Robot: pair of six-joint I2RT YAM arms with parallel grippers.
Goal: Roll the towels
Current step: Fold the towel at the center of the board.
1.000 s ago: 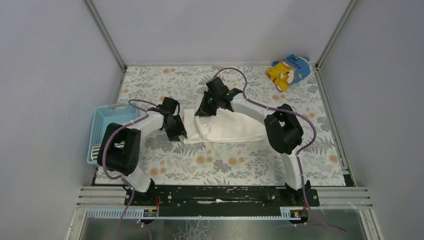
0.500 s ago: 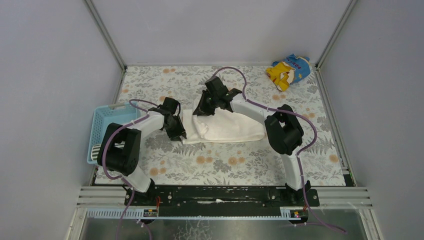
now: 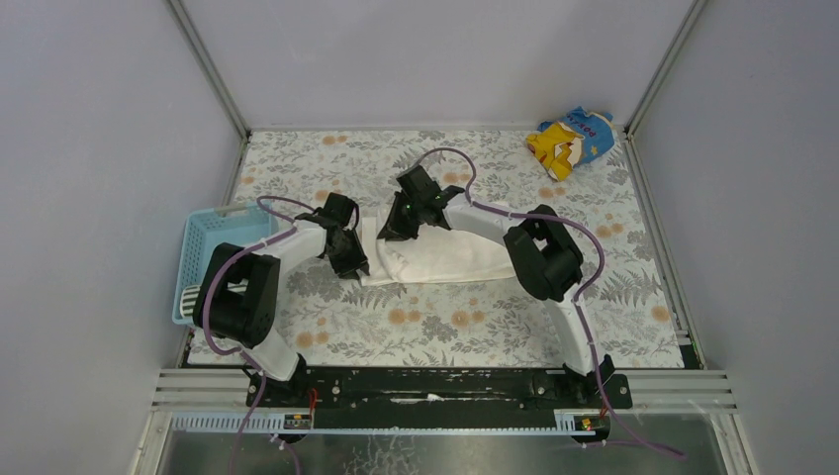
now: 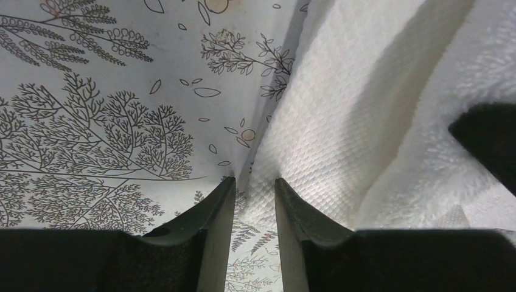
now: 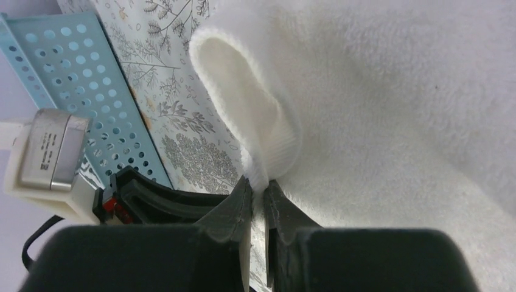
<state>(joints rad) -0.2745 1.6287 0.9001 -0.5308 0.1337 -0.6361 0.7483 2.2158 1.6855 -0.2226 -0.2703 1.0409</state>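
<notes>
The large white terry towel (image 3: 450, 255) lies bunched mid-table. My left gripper (image 3: 351, 265) sits at its near-left corner. In the left wrist view the narrow jaws (image 4: 254, 182) stand part open around that thin waffle-textured corner (image 4: 316, 121). My right gripper (image 3: 393, 226) is at the towel's far-left edge. In the right wrist view it (image 5: 258, 182) is shut on a folded loop of the towel's hem (image 5: 255, 103), lifted above the rest. The small black-and-white striped towel (image 3: 188, 296) shows at the near end of the blue basket.
The blue perforated basket (image 3: 213, 237) stands at the left table edge, also in the right wrist view (image 5: 73, 67). A yellow-and-blue printed cloth (image 3: 571, 139) lies at the far right corner. Grey walls surround the floral table (image 3: 445, 327).
My right gripper has moved down a little with the towel's edge in it. My left gripper has stayed put at the corner.
</notes>
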